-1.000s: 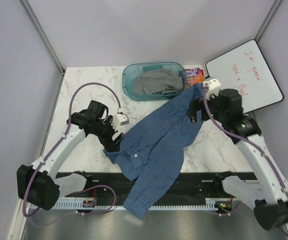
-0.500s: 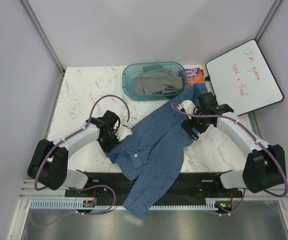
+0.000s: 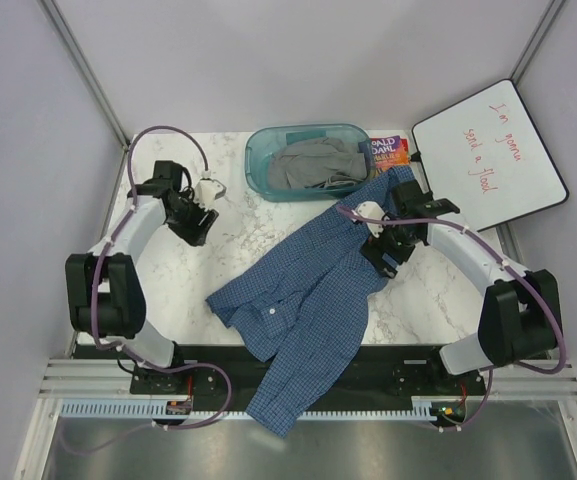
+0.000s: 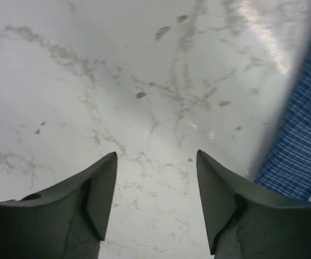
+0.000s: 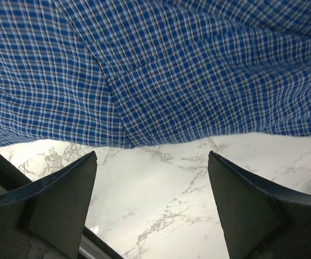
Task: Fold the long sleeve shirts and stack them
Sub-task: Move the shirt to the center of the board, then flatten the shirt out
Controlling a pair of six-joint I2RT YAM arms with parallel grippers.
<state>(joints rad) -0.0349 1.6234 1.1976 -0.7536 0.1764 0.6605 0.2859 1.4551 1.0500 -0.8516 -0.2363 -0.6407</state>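
Observation:
One long sleeve shirt (image 3: 308,290), blue fine-checked, lies spread diagonally across the marble table (image 3: 168,280). Its lower end hangs over the front edge. My left gripper (image 3: 200,228) stands open above bare marble at the back left, apart from the shirt. In the left wrist view the left gripper (image 4: 156,153) holds nothing, and the shirt (image 4: 306,140) shows only at the right edge. My right gripper (image 3: 381,258) is at the shirt's right side. In the right wrist view the right gripper (image 5: 152,153) is wide open over marble, with the shirt's edge (image 5: 160,81) just ahead of the fingertips.
A teal bin (image 3: 258,165) holding grey cloth (image 3: 313,163) stands at the back centre. A book (image 3: 388,150) lies beside it, partly under the shirt's upper end. A whiteboard (image 3: 488,150) leans at the back right. A black rail (image 3: 408,365) runs along the front edge.
My left arm has left the shirt's left edge and swung to the back left. My right arm came down to the shirt's right edge and has barely moved since.

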